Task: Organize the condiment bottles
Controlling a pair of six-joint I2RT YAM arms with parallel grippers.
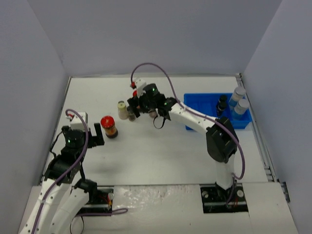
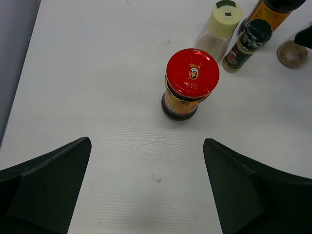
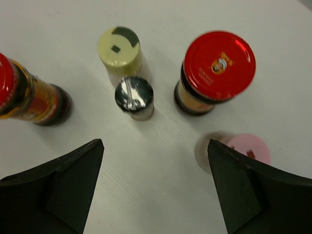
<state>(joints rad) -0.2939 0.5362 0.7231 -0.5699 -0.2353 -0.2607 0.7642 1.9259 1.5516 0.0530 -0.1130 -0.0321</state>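
Left gripper [image 2: 146,190]: jaws thrown wide with nothing between them. It hangs just short of the lone red-lidded jar [image 2: 192,73], which stands upright at centre-left of the overhead view.
Right gripper [image 3: 153,190]: also spread wide and empty, poised over the cluster in the middle of the overhead view.
Cluster: the cream jar [image 3: 119,48] has the black-capped jar [image 3: 134,95] just beside it. The second red-lidded jar [image 3: 217,68] is to their right in the wrist view. The pink-capped jar [image 3: 246,148] sits low and right, partly hidden by a finger, and I cannot tell whether they touch.
Already filed: the silver-lidded pair [image 1: 242,106] and a small dark jar [image 1: 222,103] stand in the blue tray [image 1: 200,105], upper right of the overhead view.
Risk, crowding: the cream and black-capped jars stand so close that a finger going for one could well shove the other over.
Risk, pink cap: it is right at the finger's edge. Any sideways drift while descending would likely clip it, and a narrow jar tips easily.
Risk, arms: the right gripper is working over the middle cluster while the left hangs still by the lone jar. If they reach together, a wrist could foul the other arm's cable or sweep a jar.
Risk, red lids: the lids are wide and glossy over a narrower body, so a grip taken high on the lid might slip.
Surface: the white table [image 1: 161,156] is matte with faint grain and a few small scuffs. A nudged jar will probably skid on it before it falls.
Room: plain pale walls [image 1: 146,34] close in on the left, back and right.
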